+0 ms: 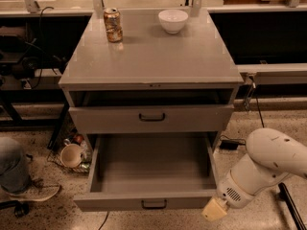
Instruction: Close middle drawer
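The middle drawer (pixel 120 201) is pulled far out of the grey cabinet (pixel 153 61), and its inside shows bare. Its low flat front carries a small black handle (pixel 154 204). Above it the taller-fronted drawer (pixel 105 120) with the larger black handle stands slightly out. My gripper (pixel 214 210) hangs at the end of the white arm (pixel 261 169), low at the bottom right, just beside the right end of the middle drawer's front. Only its pale tip shows.
A soda can (pixel 113 25) and a white bowl (pixel 173 20) stand on the cabinet top. A cup (pixel 72 155) and clutter lie on the floor at the left, by a person's leg and shoe (pixel 21 181). A black stand leg (pixel 290 207) is at the right.
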Controlling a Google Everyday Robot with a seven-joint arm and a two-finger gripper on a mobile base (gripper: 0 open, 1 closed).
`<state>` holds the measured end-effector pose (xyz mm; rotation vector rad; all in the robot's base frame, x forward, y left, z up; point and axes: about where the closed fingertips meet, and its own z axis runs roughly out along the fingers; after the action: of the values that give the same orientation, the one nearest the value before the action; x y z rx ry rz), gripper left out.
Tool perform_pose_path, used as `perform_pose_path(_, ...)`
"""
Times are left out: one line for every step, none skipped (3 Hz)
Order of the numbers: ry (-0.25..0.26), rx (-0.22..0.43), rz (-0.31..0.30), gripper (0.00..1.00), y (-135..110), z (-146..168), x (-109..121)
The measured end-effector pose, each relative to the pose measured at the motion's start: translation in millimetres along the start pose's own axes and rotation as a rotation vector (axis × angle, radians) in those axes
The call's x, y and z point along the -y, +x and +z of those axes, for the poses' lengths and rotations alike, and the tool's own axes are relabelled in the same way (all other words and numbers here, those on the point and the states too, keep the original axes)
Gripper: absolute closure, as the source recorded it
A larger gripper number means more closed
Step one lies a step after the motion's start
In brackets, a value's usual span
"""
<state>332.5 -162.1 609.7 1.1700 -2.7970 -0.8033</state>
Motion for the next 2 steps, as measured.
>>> perform_pose_path(0.006, 0.005, 0.018, 1.00, 5, 10, 0)
perform_pose_path(-0.003, 0.034, 0.064, 1.00, 19, 37, 10)
